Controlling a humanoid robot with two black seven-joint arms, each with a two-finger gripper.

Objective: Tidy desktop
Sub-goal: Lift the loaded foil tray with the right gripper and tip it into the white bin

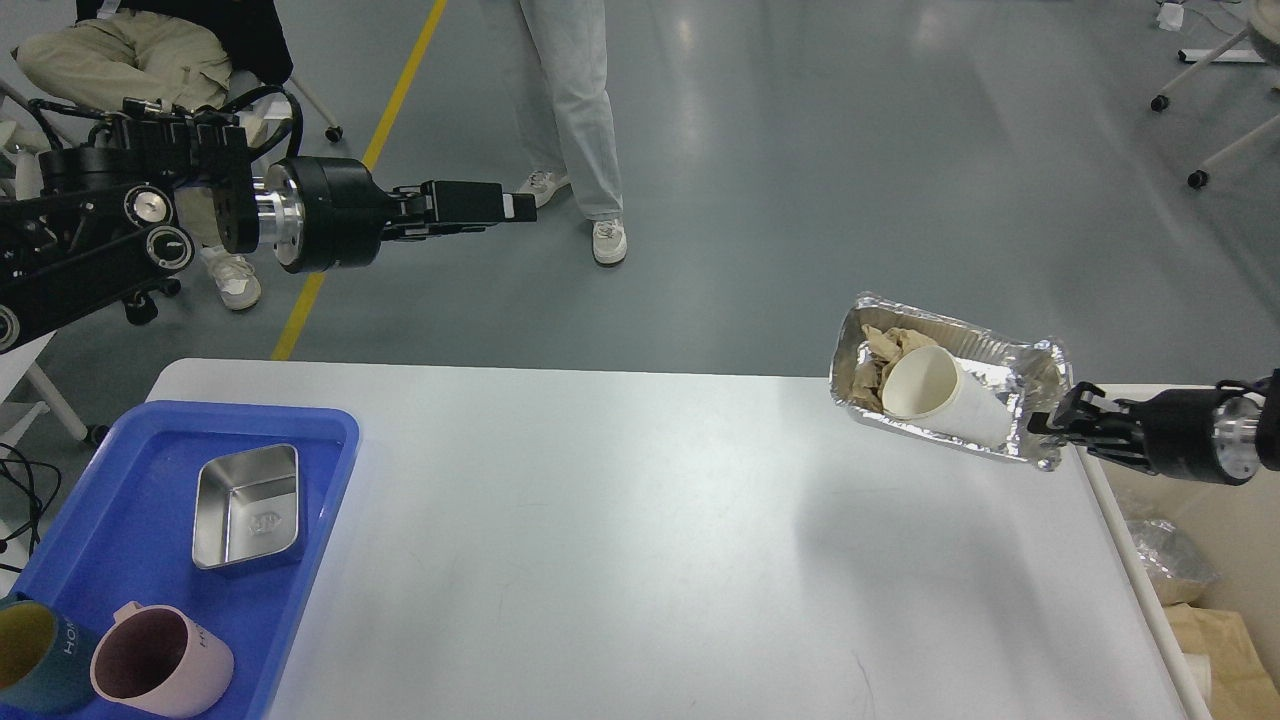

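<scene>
- A blue plastic tray [330, 440] is seen at the near left corner of the desktop [620, 560], partly overhanging its left edge.
- At the tray's near end two mugs are set side by side: a dark teal one [35, 655] with a yellow inside, cut by the picture's edge, and a pink one [160, 662] just to its right.
- A small square steel dish [247, 505] is placed further back in the tray, apart from the mugs.
- The left gripper [510, 205] is held high above the floor beyond the desktop's far edge, pointing right, with nothing in it; its fingers are seen side-on, so whether the jaws are apart cannot be told.
- The desktop itself fills the lower middle of the view, a wide white-grey surface with rounded far corners; its centre is bare apart from a soft shadow toward the right.
- A crumpled foil container [1010, 365] is held in the air at the desktop's far right corner, tilted with its open side turned toward the camera.
- Inside it a white paper cup [950, 395] lies on its side, with crumpled brown paper [875, 355] to its left.
- The right gripper [1052, 425] is clamped on the container's right rim, its jaws narrow around the foil.
</scene>
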